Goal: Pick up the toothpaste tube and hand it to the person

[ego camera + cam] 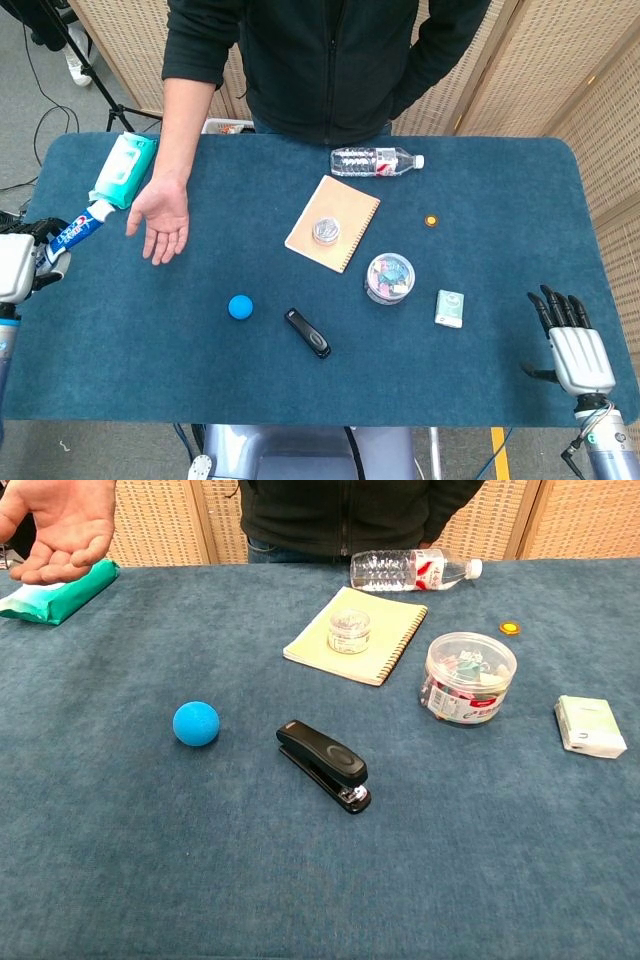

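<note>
At the far left edge of the dark blue felt-covered surface [520, 200], the robot's left hand [18, 268] grips the white-and-blue toothpaste tube [78, 227], its capped end pointing up toward the green pack of wet wipes [124, 168]. The person's open palm [160, 220] waits just beside it, turned upward, not touching the tube. The robot's right hand [572, 340] hovers at the surface's near right corner, fingers spread and holding nothing. Between them lie a small blue ball [195, 723], a black stapler [324, 763], a tan spiral notebook [356, 635] with a small clear jar [348, 629] on it, and a clear plastic water bottle [412, 570].
</note>
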